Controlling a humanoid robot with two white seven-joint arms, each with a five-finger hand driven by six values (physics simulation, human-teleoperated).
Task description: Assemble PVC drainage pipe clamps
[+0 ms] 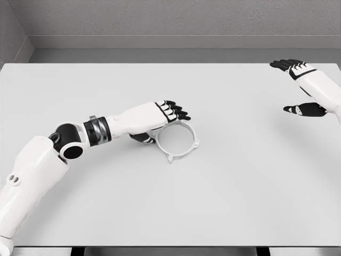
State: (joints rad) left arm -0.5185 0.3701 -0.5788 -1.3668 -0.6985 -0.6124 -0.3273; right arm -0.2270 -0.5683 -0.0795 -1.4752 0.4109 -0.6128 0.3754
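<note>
The left hand (166,113) lay over the far-left rim of the white pipe clamp ring (177,141), its black fingers (178,111) extended across the top of the ring and the thumb tucked below at the ring's left edge. Whether the hand actually gripped the ring could not be determined from this angle. The ring rested flat on the white worktop (224,202), near its centre, with small lugs projecting at its near side. The right hand (301,88) hovered well apart, near the far-right corner, fingers spread and holding nothing.
</note>
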